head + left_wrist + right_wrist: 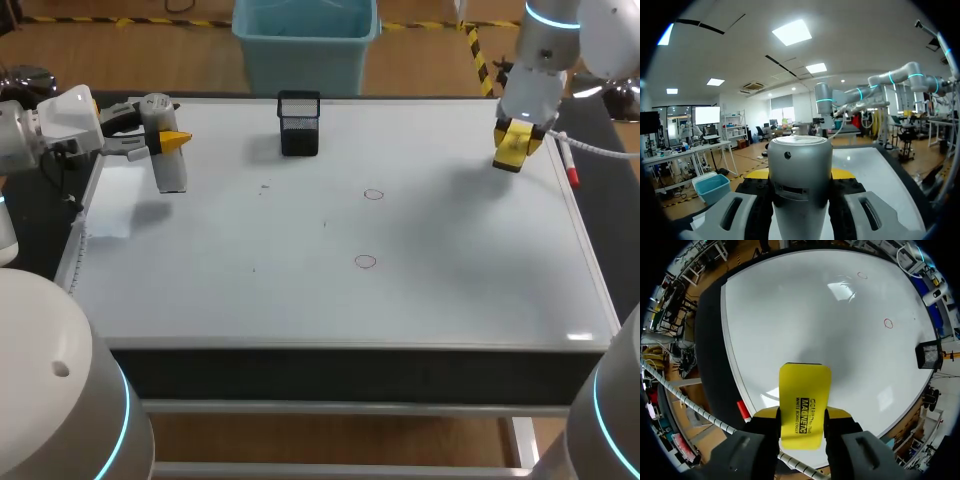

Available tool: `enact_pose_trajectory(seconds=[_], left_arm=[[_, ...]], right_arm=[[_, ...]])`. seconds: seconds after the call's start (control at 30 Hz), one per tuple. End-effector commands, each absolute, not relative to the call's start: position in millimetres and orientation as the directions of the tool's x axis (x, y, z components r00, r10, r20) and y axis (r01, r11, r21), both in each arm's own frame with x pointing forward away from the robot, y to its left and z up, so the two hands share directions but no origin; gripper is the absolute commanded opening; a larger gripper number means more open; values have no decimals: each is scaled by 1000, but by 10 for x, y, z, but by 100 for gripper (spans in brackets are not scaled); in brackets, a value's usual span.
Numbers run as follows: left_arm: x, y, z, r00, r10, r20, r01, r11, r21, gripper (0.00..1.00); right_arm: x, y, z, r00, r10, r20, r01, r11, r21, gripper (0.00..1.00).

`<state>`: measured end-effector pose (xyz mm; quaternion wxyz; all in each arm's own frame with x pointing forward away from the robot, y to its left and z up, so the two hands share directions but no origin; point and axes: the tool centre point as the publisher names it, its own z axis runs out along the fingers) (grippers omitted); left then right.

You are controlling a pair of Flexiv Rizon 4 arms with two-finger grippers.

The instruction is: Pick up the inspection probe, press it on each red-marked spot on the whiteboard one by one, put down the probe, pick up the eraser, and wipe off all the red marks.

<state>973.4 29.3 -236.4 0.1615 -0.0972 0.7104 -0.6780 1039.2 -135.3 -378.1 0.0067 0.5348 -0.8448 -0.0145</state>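
Observation:
My left gripper (pixel 172 141) hovers over the whiteboard's (pixel 450 290) far left corner, shut on the inspection probe (pixel 168 165), a silver-grey cylinder. The left wrist view shows the probe (pixel 800 180) upright between the fingers of the left gripper (pixel 800 175). At the far right, above the board, my right gripper (pixel 515 148) is shut on the yellow eraser (pixel 512 142). In the right wrist view the eraser (pixel 805 405) sticks out from the right gripper (pixel 802 415) over the whiteboard (pixel 805 315). Two red circles (pixel 373 194) (pixel 365 262) are drawn mid-board, also in the right wrist view as red circles (pixel 888 323) (pixel 862 275).
A black mesh holder (pixel 299 123) stands at the board's far edge near the middle, seen also as the black holder (pixel 929 355) in the right wrist view. A red marker (pixel 571 170) lies along the right rim, under the right arm's cable.

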Motion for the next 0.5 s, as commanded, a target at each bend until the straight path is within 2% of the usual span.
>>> enact_pose_trajectory(seconds=[0.03,0.23,0.3,0.5], left_arm=[[9731,291,-2355,-928,-358,-99,82,62,-995,0],[9680,246,-2365,-931,-349,-107,92,61,-994,0],[9603,150,-2361,-937,-322,-134,106,105,-989,0],[9457,-77,-2293,-949,-275,-152,131,95,-987,0]], right_arm=[[10391,-1361,-3774,-426,-905,-3,-905,425,29,0],[10391,-1361,-3774,-426,-905,-3,-905,425,29,0],[10391,-1361,-3774,-426,-905,-3,-905,425,29,0],[10391,-1361,-3774,-426,-905,-3,-905,425,29,0]])
